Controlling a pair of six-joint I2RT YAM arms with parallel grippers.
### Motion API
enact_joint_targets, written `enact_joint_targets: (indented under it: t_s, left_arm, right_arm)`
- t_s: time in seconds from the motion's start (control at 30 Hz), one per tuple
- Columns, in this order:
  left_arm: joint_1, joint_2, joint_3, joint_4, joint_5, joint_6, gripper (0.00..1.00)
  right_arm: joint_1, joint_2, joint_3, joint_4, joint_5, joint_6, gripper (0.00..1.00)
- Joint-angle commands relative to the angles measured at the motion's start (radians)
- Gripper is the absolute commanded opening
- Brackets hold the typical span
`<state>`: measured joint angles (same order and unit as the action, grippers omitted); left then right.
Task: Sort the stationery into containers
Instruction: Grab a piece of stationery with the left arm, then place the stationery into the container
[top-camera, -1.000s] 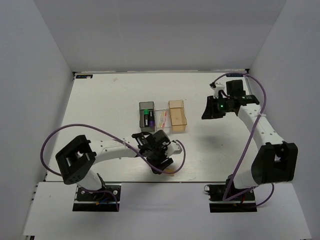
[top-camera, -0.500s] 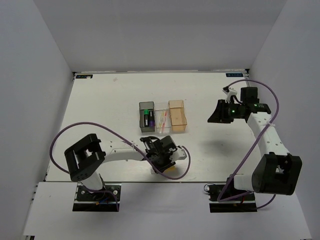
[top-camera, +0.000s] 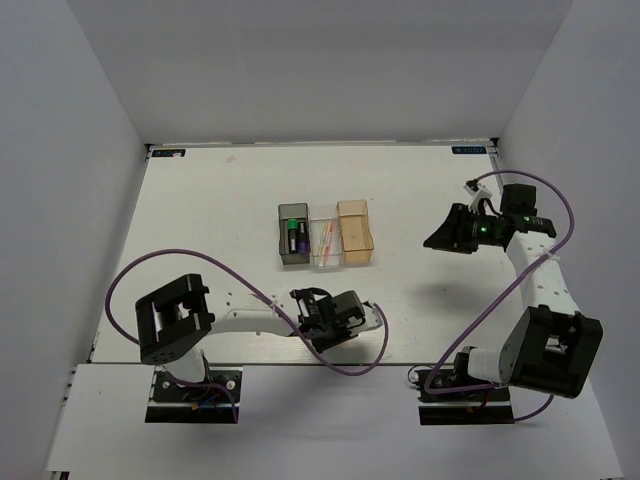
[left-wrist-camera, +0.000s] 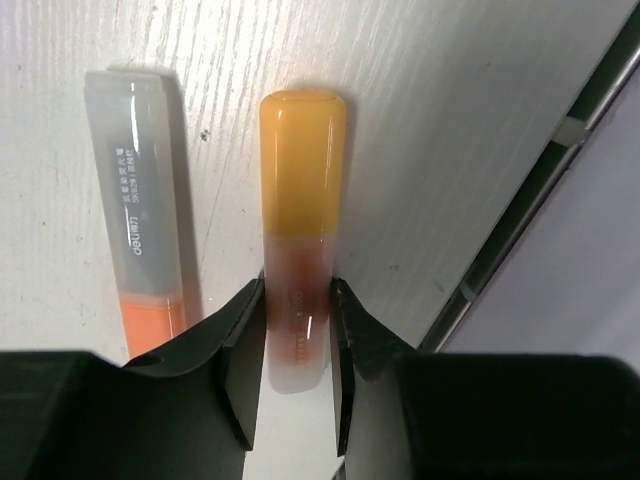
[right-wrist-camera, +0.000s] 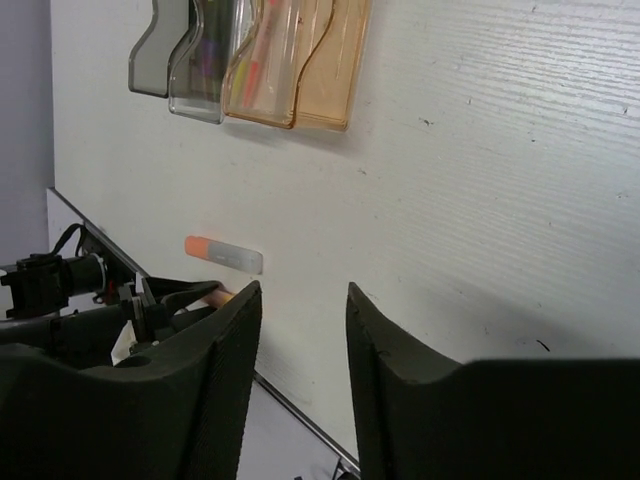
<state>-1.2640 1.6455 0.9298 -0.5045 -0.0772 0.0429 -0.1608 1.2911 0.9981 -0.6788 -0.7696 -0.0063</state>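
Bench: matt white, wood-grain texture. Tube: glossy orange plastic cap, frosted translucent barrel. Fingers: matt black plastic.

**White table boxed in by pale walls**

The table is white, and the wrist views show a fine wood-like grain running across its top. Three plain walls of a pale grey-lilac close it in: a back wall, a left wall and a right wall. A dark rail runs along the table's near edge, and beyond that edge, nearer the camera, lies a white ledge. At each back corner sits a small dark-and-blue tag, perhaps a label, too small to read. The light is soft and even, leaving only faint grey shadows on the tabletop.
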Motion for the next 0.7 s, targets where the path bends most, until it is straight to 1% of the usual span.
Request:
enact_joint_targets:
  t_s: [0.0, 0.03, 0.1, 0.13, 0.17, 0.2, 0.27, 0.3, 0.33, 0.37, 0.4, 0.43, 0.47, 0.5, 0.57, 0.6, 0.63, 0.67]
  left_arm:
    - [-0.002, 0.005, 0.01, -0.106, -0.058, -0.024, 0.0]
    - [0.0, -0.03, 0.026, -0.129, -0.062, -0.026, 0.0]
    - [0.018, -0.052, 0.101, -0.144, -0.056, -0.035, 0.0]
    - [0.055, -0.059, 0.142, -0.157, -0.023, -0.035, 0.0]
    - [0.069, -0.084, 0.161, -0.157, -0.012, -0.069, 0.0]
    - [0.083, -0.085, 0.215, -0.151, 0.002, -0.084, 0.0]
    - [0.141, -0.092, 0.251, -0.137, 0.066, -0.107, 0.0]
    - [0.15, -0.087, 0.265, -0.135, 0.076, -0.138, 0.0]
    - [0.191, -0.082, 0.32, -0.126, 0.109, -0.147, 0.0]
    - [0.205, -0.079, 0.336, -0.105, 0.116, -0.161, 0.0]
    - [0.233, -0.058, 0.371, -0.095, 0.114, -0.202, 0.0]
    - [0.248, -0.046, 0.407, -0.088, 0.117, -0.216, 0.0]
    - [0.294, -0.033, 0.446, -0.065, 0.103, -0.231, 0.0]
    - [0.31, 0.009, 0.469, -0.055, 0.106, -0.286, 0.0]
    - [0.339, 0.068, 0.564, -0.028, 0.105, -0.342, 0.0]
    - [0.379, 0.107, 0.584, -0.023, 0.109, -0.359, 0.0]
    - [0.39, 0.126, 0.66, -0.006, 0.109, -0.392, 0.0]
    - [0.42, 0.192, 0.709, 0.001, 0.106, -0.452, 0.0]
  right_arm:
    - [-0.029, -0.029, -0.01, 0.007, -0.077, -0.009, 0.44]
    - [-0.029, -0.03, -0.015, 0.004, -0.079, -0.026, 0.52]
    - [-0.034, -0.035, -0.021, -0.008, -0.074, -0.067, 0.63]
    - [-0.034, -0.036, -0.023, -0.014, -0.063, -0.078, 0.71]
    - [-0.036, -0.039, -0.026, -0.019, -0.054, -0.087, 0.71]
    - [-0.037, -0.047, -0.035, -0.021, -0.05, -0.106, 0.71]
    - [-0.039, -0.059, -0.053, -0.021, -0.037, -0.118, 0.64]
    - [-0.037, -0.071, -0.059, -0.018, -0.037, -0.129, 0.6]
    - [-0.039, -0.078, -0.061, -0.019, -0.033, -0.141, 0.53]
    - [-0.037, -0.082, -0.065, -0.021, -0.027, -0.147, 0.47]
    - [-0.037, -0.096, -0.076, -0.012, -0.019, -0.156, 0.36]
    - [-0.037, -0.102, -0.082, -0.007, -0.002, -0.156, 0.22]
    - [-0.034, -0.105, -0.091, -0.008, 0.01, -0.158, 0.0]
    - [-0.037, -0.11, -0.093, -0.001, 0.013, -0.167, 0.0]
    - [-0.037, -0.119, -0.099, -0.004, 0.024, -0.17, 0.0]
    - [-0.036, -0.127, -0.105, -0.001, 0.024, -0.173, 0.0]
    - [-0.037, -0.131, -0.107, 0.001, 0.021, -0.17, 0.0]
    - [-0.034, -0.142, -0.108, 0.005, 0.016, -0.166, 0.0]
